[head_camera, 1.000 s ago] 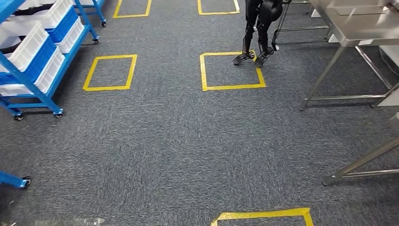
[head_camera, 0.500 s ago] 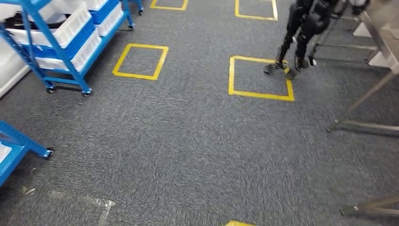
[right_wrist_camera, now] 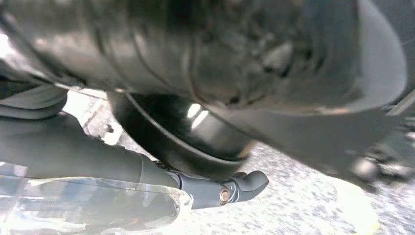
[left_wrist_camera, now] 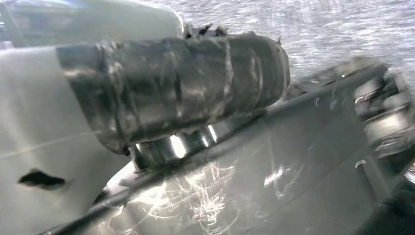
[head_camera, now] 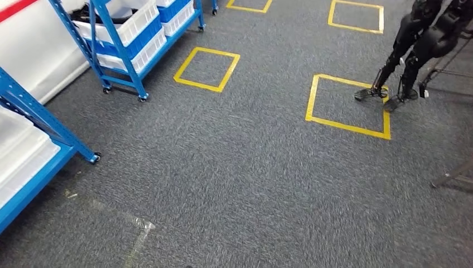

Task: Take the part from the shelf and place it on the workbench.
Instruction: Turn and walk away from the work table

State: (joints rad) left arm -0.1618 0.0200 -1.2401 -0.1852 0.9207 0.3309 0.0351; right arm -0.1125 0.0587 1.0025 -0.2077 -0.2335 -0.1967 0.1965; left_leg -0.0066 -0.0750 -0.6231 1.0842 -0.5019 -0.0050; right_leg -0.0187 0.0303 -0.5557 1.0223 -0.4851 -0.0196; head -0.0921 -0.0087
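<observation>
The speckled dark grey carpet floor (head_camera: 234, 167) carries bright yellow taped square outlines (head_camera: 347, 105), one near the shelving and others farther off. The wheeled metal shelf rack (head_camera: 120, 47) is painted vivid blue and holds white plastic bins (head_camera: 129, 22) with ribbed sides above blue plastic bins (head_camera: 177, 8). A second blue shelf frame (head_camera: 39, 120) at the near left holds pale white trays (head_camera: 22, 151). A glossy black humanoid robot (head_camera: 426, 42) stands at a yellow square's corner. A white wall panel (head_camera: 39, 53) bears a red stripe (head_camera: 14, 8).
</observation>
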